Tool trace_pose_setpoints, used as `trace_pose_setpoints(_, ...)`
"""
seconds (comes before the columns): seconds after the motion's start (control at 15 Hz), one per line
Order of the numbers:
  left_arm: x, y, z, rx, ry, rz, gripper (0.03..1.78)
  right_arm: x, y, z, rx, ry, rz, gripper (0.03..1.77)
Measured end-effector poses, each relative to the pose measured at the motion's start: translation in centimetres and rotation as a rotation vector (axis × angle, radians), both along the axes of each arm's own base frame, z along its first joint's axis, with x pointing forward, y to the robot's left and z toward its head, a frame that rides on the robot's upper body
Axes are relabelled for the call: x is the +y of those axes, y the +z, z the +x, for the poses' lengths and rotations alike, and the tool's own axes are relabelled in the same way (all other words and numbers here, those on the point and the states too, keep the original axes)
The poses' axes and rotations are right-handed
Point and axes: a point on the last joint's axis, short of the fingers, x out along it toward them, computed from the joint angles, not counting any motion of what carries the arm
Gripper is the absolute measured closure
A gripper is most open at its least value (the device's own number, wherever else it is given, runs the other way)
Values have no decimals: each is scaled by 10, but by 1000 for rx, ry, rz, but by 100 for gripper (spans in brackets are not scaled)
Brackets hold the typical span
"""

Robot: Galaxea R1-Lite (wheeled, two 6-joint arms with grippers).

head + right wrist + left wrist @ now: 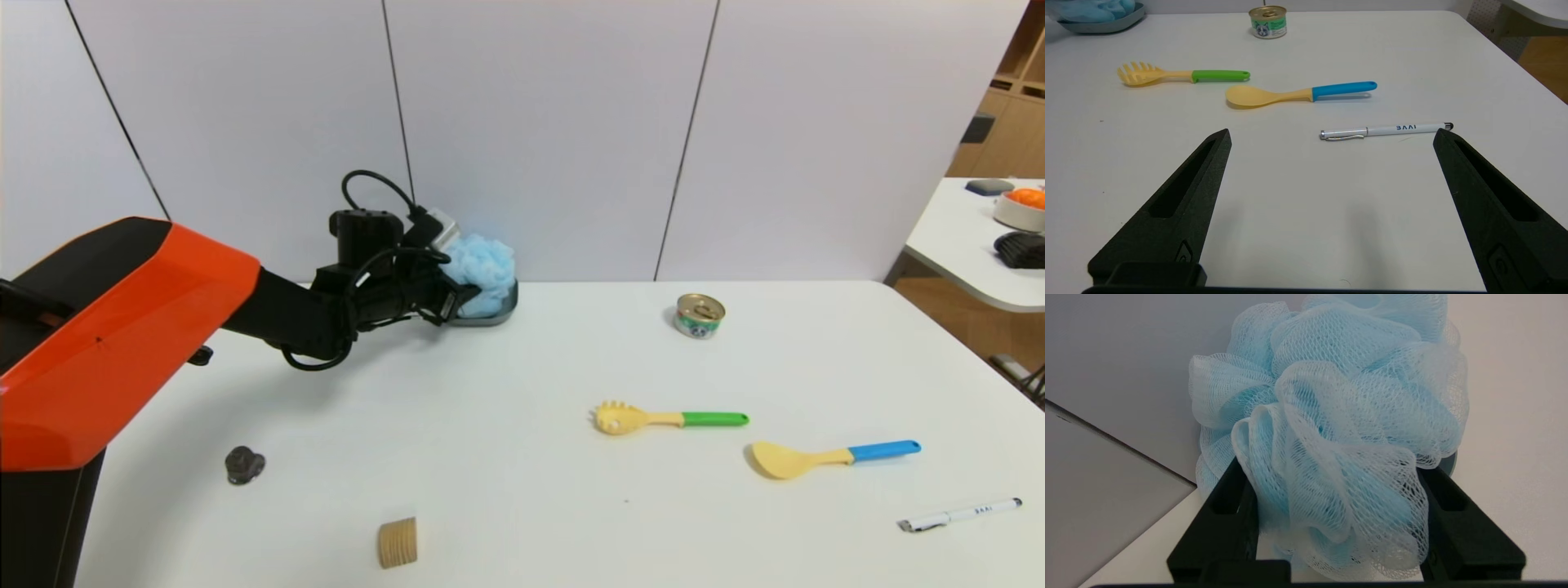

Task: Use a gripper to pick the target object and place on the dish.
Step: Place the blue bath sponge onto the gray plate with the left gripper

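The light-blue mesh pouf (487, 263) rests on the dark grey-green dish (501, 314) at the back of the table, near the wall. My left gripper (454, 299) reaches it from the left. In the left wrist view the gripper (1331, 467) is open, its black fingers (1231, 506) spread wide on either side of the pouf (1339, 416) without squeezing it. A sliver of the dish (1450, 463) shows behind one finger. My right gripper (1331, 132) is open over bare table near the front right and is out of the head view. From there the pouf (1090, 8) and the dish (1106, 26) show far off.
A gold-topped can (700, 316) stands at the back right. A green-handled pasta fork (653, 419), a blue-handled spoon (824, 457) and a white pen (959, 514) lie right of centre. A ribbed wooden block (397, 542) and a small dark object (243, 465) sit front left.
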Motion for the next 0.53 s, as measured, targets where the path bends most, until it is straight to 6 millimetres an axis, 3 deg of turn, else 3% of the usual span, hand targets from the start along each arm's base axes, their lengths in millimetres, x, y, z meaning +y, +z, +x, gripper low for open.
trace_pose_setpoints(0.27,3,1,-10,33,0,11,49,0,0,0,0,0,0,9)
trace_pose_setpoints(0.53,12,13,-39,62,0,22,34,0,0,0,0,0,0,9)
